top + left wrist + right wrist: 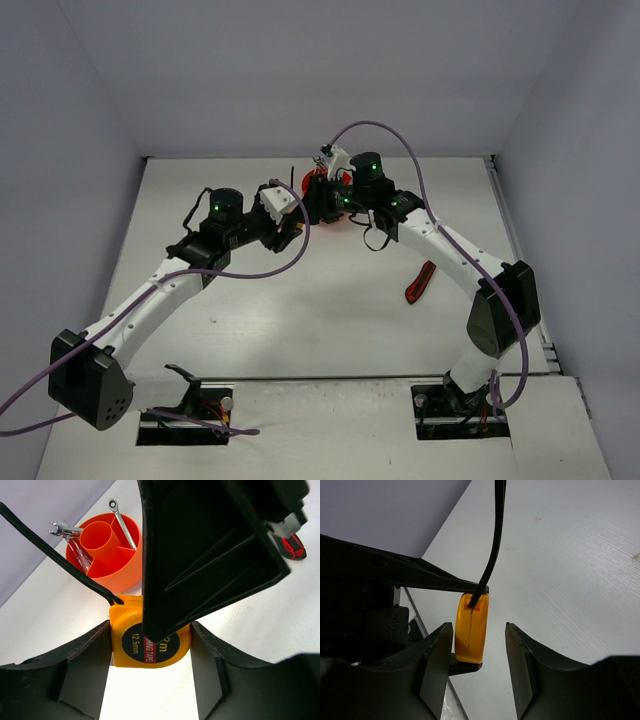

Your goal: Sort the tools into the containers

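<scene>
Two-handed swap beside tub [117, 575]: holding tape [125, 625] in left tool [150, 630], straddling loosely with right tool [480, 627]; may drop if released early.

Bright diffuse light; faint soft shadows on table [330, 320]; wrist-view foregrounds dark, slightly blurred

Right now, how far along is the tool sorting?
Done: wrenches stand in the orange tub. In hand: the left pincer grips the tape measure, the right pincer open astride it. Remaining: tape measure, plus the utility knife on the table.
</scene>
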Tool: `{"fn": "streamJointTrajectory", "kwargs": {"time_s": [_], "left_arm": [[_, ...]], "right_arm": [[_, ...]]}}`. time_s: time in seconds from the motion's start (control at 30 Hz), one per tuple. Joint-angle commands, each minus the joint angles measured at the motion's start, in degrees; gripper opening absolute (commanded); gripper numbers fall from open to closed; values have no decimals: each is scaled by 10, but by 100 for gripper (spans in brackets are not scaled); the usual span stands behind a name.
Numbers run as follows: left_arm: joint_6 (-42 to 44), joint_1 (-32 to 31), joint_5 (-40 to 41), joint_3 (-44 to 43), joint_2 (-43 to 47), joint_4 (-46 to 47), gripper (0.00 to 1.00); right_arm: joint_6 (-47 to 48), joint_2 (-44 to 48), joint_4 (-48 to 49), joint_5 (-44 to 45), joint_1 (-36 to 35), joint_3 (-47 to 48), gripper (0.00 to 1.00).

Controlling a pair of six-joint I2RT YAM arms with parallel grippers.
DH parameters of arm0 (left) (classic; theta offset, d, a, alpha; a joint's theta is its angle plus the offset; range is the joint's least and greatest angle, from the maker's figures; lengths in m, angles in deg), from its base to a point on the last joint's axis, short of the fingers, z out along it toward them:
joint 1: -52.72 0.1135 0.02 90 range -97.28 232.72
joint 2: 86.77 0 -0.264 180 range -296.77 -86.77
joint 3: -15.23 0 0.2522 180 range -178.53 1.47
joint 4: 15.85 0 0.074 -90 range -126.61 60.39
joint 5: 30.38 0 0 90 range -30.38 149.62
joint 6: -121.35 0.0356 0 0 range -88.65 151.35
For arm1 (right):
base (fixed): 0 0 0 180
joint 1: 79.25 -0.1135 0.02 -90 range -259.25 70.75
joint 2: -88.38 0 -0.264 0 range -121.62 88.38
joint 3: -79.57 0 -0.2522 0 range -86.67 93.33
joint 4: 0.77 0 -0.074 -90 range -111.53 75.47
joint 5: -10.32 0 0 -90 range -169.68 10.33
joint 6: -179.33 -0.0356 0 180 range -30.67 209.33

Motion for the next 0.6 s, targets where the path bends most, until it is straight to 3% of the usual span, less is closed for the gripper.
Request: {"fn": "streamJointTrajectory", "kwargs": {"time_s": [0.0,0.17,0.23,0.33,0.37,0.57], "left_arm": [[17,-5,-13,-40,3,50,24],[21,-5,-10,-41,2,48,25],[21,-5,-6,-44,-1,38,32],[14,-5,22,-42,0,34,68],[8,-5,30,-37,0,35,71],[-65,-5,129,0,29,47,74]], "right_arm": [[1,-4,36,-5,-4,28,35],[6,-5,36,-8,-5,28,17],[15,0,34,-4,-4,28,7],[36,7,34,6,2,31,2],[43,8,33,9,6,33,1],[154,4,15,38,43,54,0]]}}
